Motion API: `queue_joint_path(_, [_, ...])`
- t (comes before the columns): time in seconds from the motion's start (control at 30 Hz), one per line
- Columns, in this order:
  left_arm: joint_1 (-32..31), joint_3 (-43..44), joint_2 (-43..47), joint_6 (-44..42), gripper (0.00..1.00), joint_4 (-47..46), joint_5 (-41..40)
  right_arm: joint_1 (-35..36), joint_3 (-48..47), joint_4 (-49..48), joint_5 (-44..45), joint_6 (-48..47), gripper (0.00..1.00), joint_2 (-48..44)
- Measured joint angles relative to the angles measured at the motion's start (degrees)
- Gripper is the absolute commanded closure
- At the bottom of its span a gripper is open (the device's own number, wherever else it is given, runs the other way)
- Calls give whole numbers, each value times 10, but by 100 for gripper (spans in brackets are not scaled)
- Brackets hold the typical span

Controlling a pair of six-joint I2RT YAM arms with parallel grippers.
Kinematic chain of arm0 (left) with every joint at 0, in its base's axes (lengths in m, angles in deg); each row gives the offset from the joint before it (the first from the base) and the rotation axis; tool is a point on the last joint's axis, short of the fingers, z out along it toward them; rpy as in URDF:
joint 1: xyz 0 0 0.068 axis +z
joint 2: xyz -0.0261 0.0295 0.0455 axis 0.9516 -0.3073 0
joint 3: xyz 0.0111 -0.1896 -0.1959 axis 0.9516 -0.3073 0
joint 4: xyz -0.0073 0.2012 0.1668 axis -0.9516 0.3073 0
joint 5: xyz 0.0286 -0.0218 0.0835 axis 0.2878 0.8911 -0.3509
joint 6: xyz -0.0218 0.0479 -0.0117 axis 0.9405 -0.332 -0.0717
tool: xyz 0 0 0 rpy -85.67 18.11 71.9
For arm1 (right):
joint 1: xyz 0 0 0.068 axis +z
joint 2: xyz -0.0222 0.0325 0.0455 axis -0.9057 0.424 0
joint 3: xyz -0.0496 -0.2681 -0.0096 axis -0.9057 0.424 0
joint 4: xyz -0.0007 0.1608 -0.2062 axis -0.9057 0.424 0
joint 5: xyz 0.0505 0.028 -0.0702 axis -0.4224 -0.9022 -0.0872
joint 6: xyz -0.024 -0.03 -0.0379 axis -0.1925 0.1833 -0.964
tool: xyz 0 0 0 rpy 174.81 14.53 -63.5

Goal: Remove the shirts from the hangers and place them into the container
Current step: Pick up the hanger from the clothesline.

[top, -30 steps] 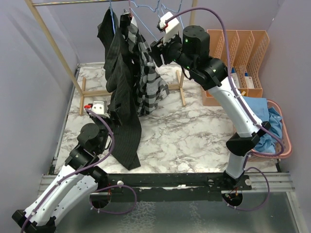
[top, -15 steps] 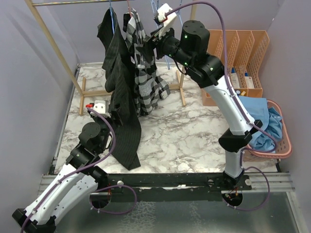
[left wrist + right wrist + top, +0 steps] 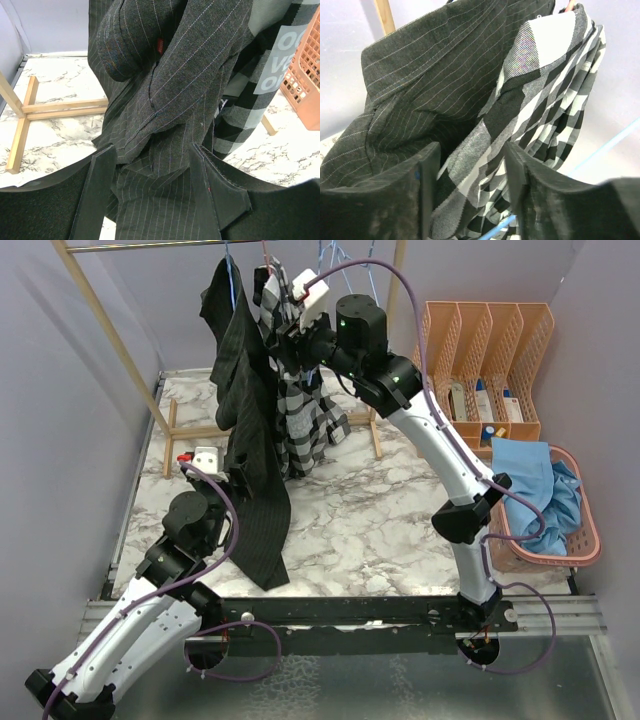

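Two shirts hang on the rack: the black pinstriped shirt and, behind it, the black-and-white checked shirt. My left gripper sits low against the pinstriped shirt. Its jaws stand open with a fold of that cloth between them. My right gripper is up at the checked shirt's shoulder, open, with a checked fold between its fingers. Empty light blue hangers hang to its right, and one blue wire shows close by. A light blue shirt lies in the pink container.
The wooden rack's slanted post and floor foot frame the shirts. A peach file organizer stands at the back right, just behind the container. Grey walls close in on both sides.
My right arm swung left from the empty hangers to the checked shirt's shoulder, and cloth now lies between its jaws. The left arm stayed put.
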Motion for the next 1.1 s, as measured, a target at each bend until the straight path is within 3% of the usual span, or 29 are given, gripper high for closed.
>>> queue_joint_path(0.27, [0, 0, -3, 0, 37, 0, 0, 0, 15, -2, 34, 5, 64, 0])
queue_joint_path(0.5, [0, 0, -7, 0, 37, 0, 0, 0, 40, -7, 60, 10, 64, -4])
queue_joint_path(0.9, [0, 0, -5, 0, 37, 0, 0, -9, 66, -2, 83, 18, 42, -22])
queue_joint_path(1.0, [0, 0, -5, 0, 38, 0, 0, -11, 66, 5, 81, 19, 47, -22])
queue_joint_path(1.1, [0, 0, -5, 0, 37, 0, 0, -12, 66, 8, 78, 20, 64, -22])
